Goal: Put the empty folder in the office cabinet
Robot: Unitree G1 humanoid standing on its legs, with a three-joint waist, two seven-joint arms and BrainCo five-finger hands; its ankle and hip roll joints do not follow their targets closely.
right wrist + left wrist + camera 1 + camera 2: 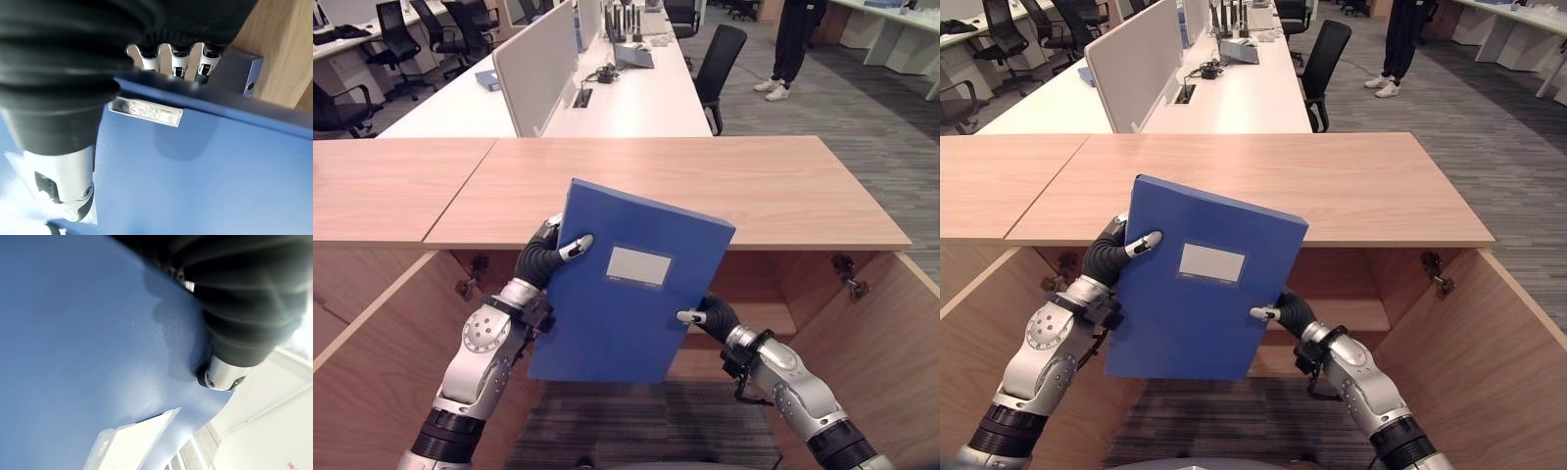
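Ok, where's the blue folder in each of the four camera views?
Left eye view: blue folder centre, tilted, between both hands.
Right eye view: folder left of centre.
Left wrist view: its cover spans most of the picture.
Right wrist view: cover and edge under the fingers.
Shared landmark: the white label on its cover.

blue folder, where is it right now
The blue folder is mid-view in both eye views, tilted and held between the left hand and right hand, in front of the open cabinet.
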